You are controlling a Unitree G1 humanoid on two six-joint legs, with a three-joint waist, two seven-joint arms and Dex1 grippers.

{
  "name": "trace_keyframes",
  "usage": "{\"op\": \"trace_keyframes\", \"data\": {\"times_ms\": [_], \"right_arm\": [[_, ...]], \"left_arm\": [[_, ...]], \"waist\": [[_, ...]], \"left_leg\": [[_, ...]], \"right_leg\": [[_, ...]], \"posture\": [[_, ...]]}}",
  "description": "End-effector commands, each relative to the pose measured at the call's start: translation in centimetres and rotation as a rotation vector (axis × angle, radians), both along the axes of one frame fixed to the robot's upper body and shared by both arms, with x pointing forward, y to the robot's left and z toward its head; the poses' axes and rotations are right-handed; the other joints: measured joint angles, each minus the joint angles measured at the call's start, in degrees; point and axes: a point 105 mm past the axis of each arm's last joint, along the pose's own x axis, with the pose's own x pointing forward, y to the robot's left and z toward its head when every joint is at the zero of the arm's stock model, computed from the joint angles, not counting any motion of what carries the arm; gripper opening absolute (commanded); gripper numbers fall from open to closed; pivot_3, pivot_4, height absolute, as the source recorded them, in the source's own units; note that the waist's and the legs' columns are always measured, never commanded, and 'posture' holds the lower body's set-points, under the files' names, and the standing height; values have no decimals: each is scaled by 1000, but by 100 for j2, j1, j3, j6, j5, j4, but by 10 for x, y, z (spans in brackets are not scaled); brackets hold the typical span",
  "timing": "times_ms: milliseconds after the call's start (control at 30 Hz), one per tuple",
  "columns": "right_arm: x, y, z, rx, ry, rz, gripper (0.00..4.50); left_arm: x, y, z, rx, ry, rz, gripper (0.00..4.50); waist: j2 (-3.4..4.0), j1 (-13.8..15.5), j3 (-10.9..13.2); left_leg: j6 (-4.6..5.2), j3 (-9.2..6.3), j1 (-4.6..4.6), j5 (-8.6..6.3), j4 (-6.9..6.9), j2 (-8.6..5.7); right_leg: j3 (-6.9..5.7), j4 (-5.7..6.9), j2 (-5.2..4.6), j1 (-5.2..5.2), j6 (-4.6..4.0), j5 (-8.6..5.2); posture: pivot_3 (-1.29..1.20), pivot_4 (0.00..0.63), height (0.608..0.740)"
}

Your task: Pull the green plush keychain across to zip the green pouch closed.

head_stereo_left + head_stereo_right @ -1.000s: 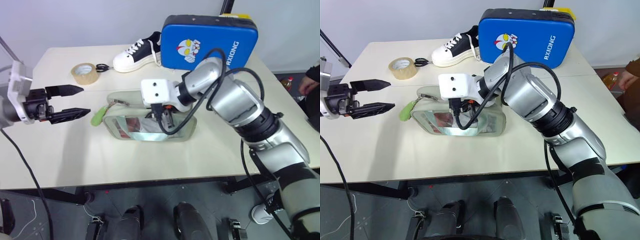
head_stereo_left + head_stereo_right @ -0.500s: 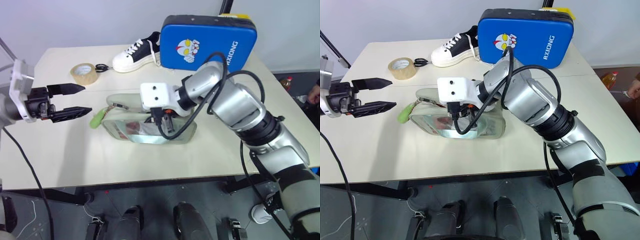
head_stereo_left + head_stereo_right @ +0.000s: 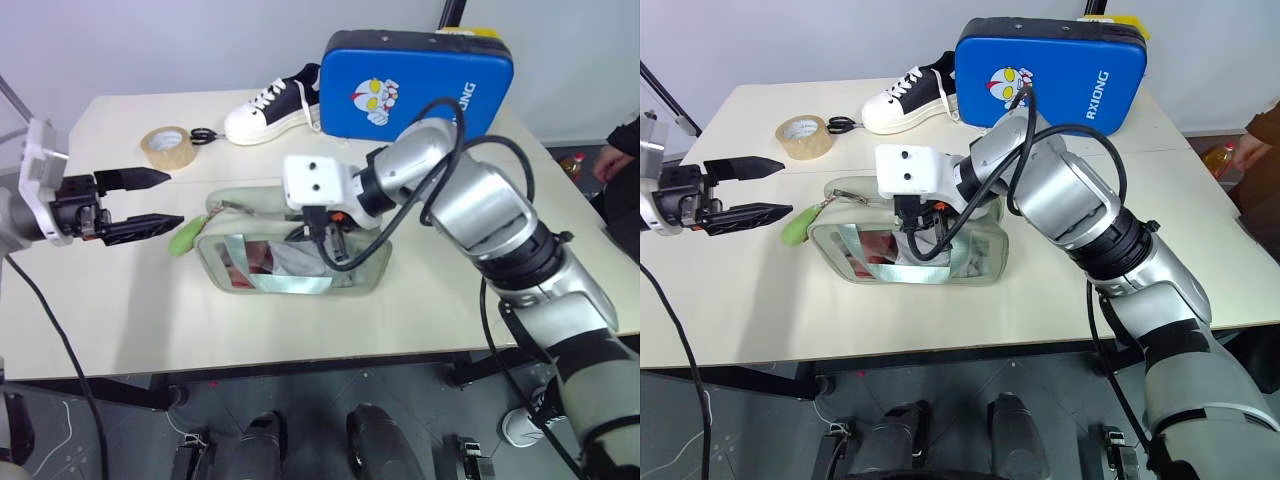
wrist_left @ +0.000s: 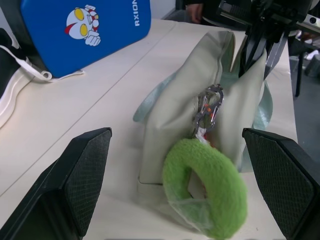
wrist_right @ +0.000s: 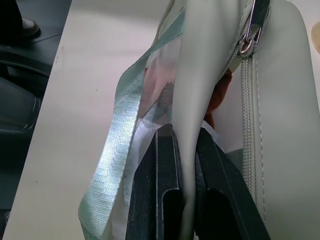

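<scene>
Right gripper (image 5: 182, 200) pinches the green pouch (image 3: 290, 255) at frame centre; left gripper (image 3: 150, 202) gapes empty beside the green plush keychain (image 3: 186, 236).

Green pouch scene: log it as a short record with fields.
pouch: green pouch upright on the table, clear window facing the camera
right end effector: shut on the pouch's top edge
left end effector: open, level, apart from the pouch
keychain: green plush keychain hanging at the pouch's end nearest the left end effector
behind: tape roll, shoe, blue case
</scene>
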Motion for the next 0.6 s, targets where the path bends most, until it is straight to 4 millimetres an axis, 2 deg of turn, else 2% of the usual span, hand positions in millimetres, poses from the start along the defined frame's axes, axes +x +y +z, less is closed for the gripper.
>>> {"op": "trace_keyframes", "data": {"times_ms": [33,333,467,600], "right_arm": [[-10,9,6,32,-35,43,65],[-7,10,-4,21,-24,37,65],[-4,9,-8,14,-22,39,1535],[-3,4,-7,5,-34,40,3725]], "left_arm": [[-2,0,9,15,-33,-5,4500],[-2,0,9,15,-31,-5,4500],[-2,0,9,13,-30,-6,4500],[-3,-1,9,12,-30,-6,4500]], "waist": [[0,-1,0],[0,-2,0],[0,-2,0],[0,0,0]], "left_leg": [[0,0,0,0,0,0],[0,-1,0,0,5,-1],[0,-1,0,0,12,-1],[0,-1,0,0,23,-1]], "right_leg": [[0,0,0,0,0,0],[0,8,1,0,0,0],[0,15,1,0,0,0],[0,29,2,0,0,0]], "posture": [[0,150,695],[0,150,695],[0,150,695],[0,150,695]]}}
